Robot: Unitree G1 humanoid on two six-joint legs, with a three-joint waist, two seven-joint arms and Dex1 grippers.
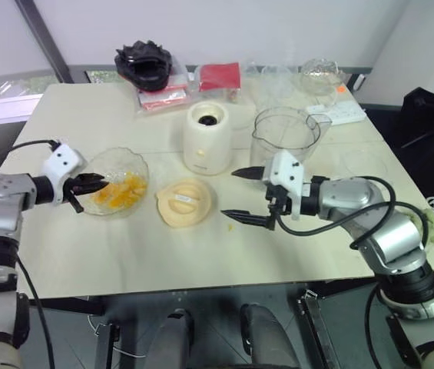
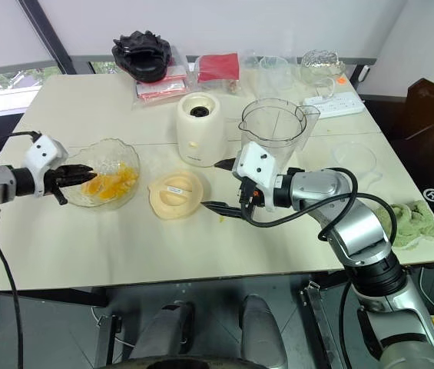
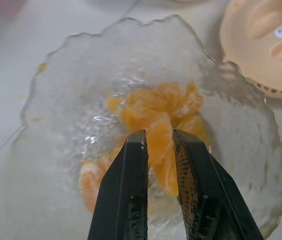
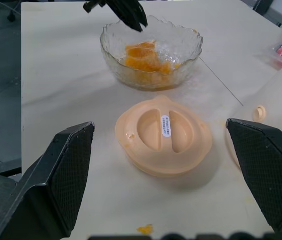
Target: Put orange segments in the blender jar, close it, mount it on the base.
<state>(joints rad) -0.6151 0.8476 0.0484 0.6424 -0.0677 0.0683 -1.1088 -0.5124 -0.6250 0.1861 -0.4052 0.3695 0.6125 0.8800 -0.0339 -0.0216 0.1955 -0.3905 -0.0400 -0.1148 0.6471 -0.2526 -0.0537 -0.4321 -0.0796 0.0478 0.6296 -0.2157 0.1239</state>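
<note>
Orange segments [image 3: 150,112] are sitting in the glass bowl [image 1: 141,163], soft, wet and slippery. We're hovering L gripper [image 3: 159,137] over them, fingers narrowly parted, aiming for a gentle mid-segment pinch. R gripper [image 1: 228,194] is gaping wide, well beyond the bowl, nr jar [image 1: 286,134].

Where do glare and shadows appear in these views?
Left wrist view: bright glints on the glass wall of the bowl, beside the segments. Right wrist view: the lid throws a soft shadow on the table, so the light seems diffuse. Left eye view: the jar carries pale reflections on its rim, and no hard shadows fall around it.
</note>
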